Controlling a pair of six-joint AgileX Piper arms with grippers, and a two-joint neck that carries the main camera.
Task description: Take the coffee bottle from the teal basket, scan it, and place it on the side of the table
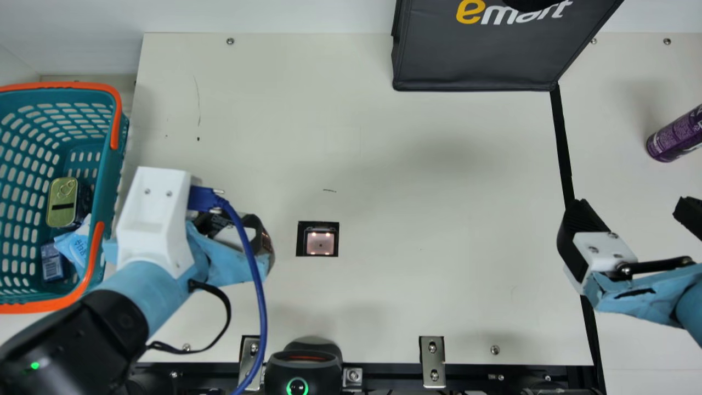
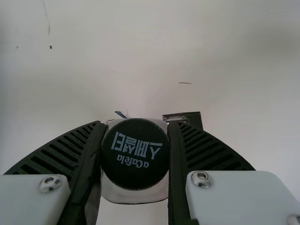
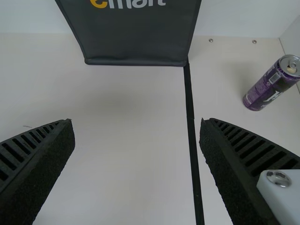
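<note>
My left gripper (image 2: 136,123) is closed down only to the width of the coffee bottle (image 1: 264,233) – one finger pressed to each side, no slack that I can see. The bottle's dark cap (image 2: 135,153) faces back toward my wrist, which leaves the far end free for reading; I judge that is why I hold it this way. It is out of the teal basket (image 1: 112,186), which lies at about nine o'clock from it.

The scanner window (image 1: 320,243) sits just off at three o'clock, so scanning looks like the step in hand. A short move across should do, with perhaps a slow turn to show the code (I cannot tell which face bears it). The rounded body might slip if I twist sharply.

My right gripper (image 3: 137,123) stands wide apart, holding nothing, at three o'clock from the window – well placed, I think, to help later. Past the black strip (image 1: 565,159), between two and three o'clock, a purple can (image 1: 677,134) stands, so that side probably takes scanned goods.
</note>
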